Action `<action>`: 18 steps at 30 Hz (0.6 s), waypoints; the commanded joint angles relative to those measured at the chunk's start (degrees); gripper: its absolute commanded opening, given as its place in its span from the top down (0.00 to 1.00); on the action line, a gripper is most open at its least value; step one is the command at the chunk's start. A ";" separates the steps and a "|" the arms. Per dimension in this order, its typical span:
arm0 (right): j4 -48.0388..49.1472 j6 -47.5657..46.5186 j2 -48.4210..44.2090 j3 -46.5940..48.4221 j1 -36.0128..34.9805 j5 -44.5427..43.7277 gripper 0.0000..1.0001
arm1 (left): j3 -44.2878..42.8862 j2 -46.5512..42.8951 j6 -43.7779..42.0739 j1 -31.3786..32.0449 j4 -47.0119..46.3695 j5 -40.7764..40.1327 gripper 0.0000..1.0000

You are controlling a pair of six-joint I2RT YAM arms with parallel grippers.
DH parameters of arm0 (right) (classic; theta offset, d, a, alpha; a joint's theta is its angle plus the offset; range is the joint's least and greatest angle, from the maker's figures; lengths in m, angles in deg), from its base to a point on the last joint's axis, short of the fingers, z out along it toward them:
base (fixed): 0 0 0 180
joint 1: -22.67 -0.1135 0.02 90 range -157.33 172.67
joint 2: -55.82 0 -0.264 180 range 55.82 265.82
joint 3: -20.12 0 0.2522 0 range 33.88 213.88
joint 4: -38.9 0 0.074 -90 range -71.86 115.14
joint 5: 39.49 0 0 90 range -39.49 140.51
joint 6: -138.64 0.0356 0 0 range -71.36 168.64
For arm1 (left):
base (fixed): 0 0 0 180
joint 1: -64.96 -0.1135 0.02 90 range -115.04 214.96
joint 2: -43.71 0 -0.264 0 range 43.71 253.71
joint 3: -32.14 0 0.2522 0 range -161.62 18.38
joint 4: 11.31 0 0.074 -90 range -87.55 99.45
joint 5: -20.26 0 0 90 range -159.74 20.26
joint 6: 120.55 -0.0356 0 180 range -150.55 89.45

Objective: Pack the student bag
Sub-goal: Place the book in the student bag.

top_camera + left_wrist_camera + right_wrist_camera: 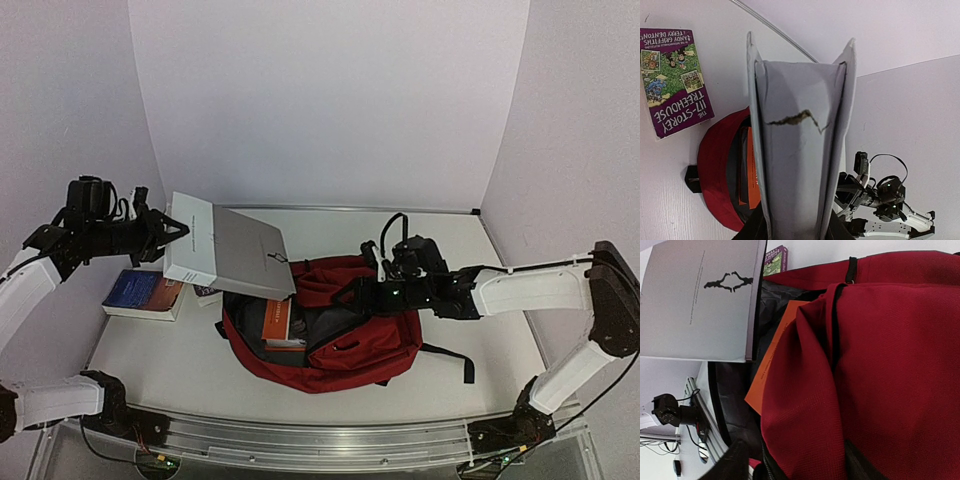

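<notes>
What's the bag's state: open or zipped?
Open. The bag mouth gapes; grey lining and an orange book show inside. Left gripper holds a grey book above it.

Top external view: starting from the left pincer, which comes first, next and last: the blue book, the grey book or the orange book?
1. grey book: gripped by the left pincer, raised at the left.
2. blue book: flat on the table, just below that pincer in the picture.
3. orange book: inside the red backpack, toward the middle.
</notes>
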 commanded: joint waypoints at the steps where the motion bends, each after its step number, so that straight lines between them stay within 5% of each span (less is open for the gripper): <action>1: 1.06 0.72 1.98 3.17 -0.42 1.32 0.58 | -2.20 -2.93 -3.29 -1.02 3.54 0.09 0.73; 7: 1.47 4.15 -0.96 4.71 -0.44 2.09 0.97 | 1.27 -3.91 -0.96 -1.23 2.41 4.88 0.73; 18: 3.53 7.82 -10.02 8.83 -0.42 0.11 1.00 | 8.78 -4.80 5.60 -1.24 -9.35 11.41 0.73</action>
